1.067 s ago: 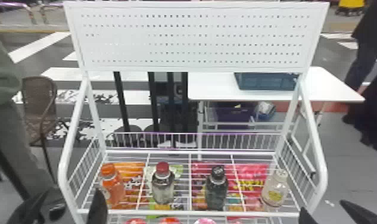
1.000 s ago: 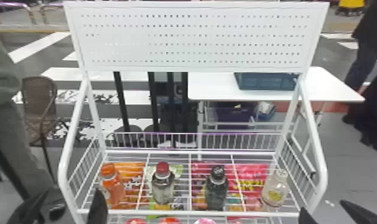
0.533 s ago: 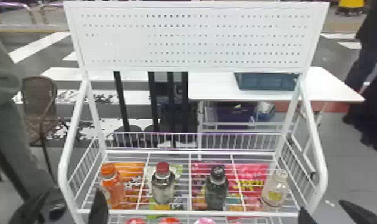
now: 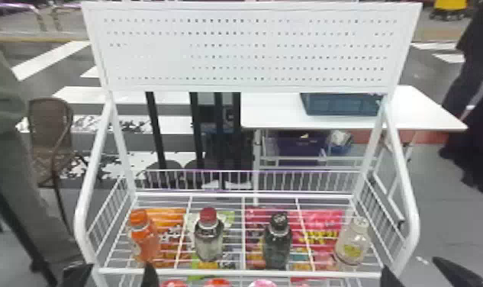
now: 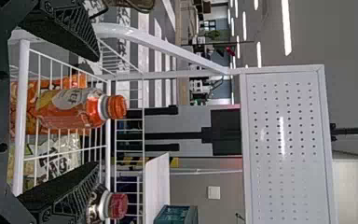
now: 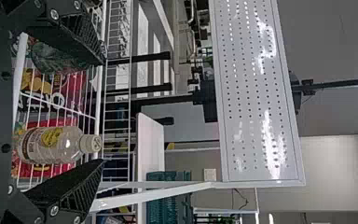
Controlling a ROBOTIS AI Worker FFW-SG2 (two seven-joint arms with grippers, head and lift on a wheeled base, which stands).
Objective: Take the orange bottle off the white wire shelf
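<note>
Head view: the left gripper has shifted right and down; the orange bottle (image 4: 147, 242) stands seemingly just beyond the released, empty left gripper (image 4: 118, 266), grasp pending.

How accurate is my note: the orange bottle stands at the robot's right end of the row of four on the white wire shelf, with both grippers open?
Wrong end: the head view shows the orange bottle at the robot's left end of the row of four on the white wire shelf. The left gripper and right gripper are open.
</note>
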